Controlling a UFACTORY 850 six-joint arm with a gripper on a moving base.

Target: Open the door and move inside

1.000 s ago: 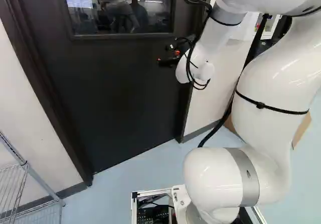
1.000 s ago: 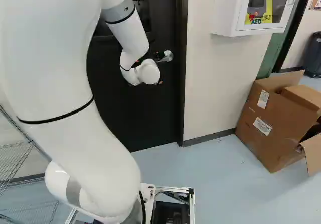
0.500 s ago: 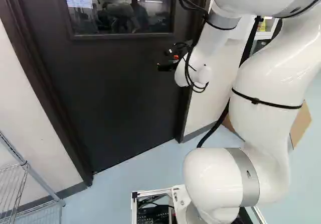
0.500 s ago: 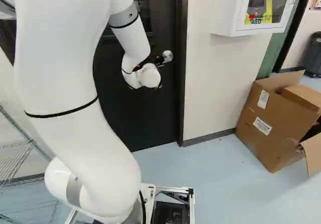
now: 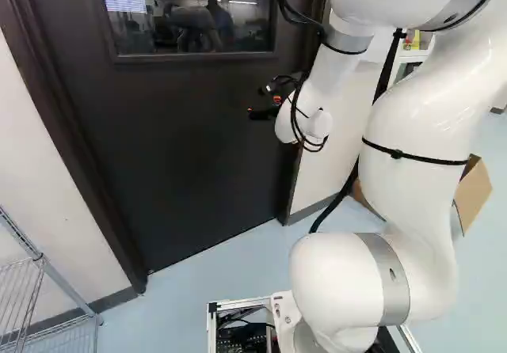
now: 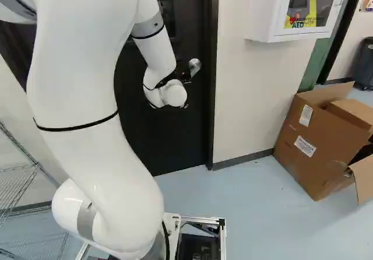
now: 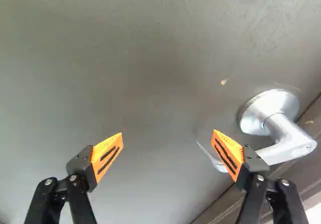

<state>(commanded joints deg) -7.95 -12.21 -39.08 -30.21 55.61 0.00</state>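
Observation:
The gripper [image 5: 265, 104] is beside the dark door [image 5: 174, 155] at handle height in the left base view. In the right base view the wrist partly hides it, just left of the silver lever handle [image 6: 194, 67]. The wrist view shows the gripper [image 7: 167, 146] wide open, nothing held between its orange pads. One finger lies across the lever handle [image 7: 288, 143], hiding part of it; the lever's curved end shows on the inner side of that finger. Whether they touch, I cannot tell. The door stands closed in its frame.
A wire shelf [image 5: 43, 278] stands left of the door. Right of the door frame [image 6: 213, 91] are a wall, a white cabinet [image 6: 271, 15] mounted on it, and an open cardboard box [image 6: 315, 149] on the floor.
The arm has shifted leftward in the left base view and rightward in the right one, its gripper slightly lower. In the right base view the lever seems tilted further down. The base has stayed put.

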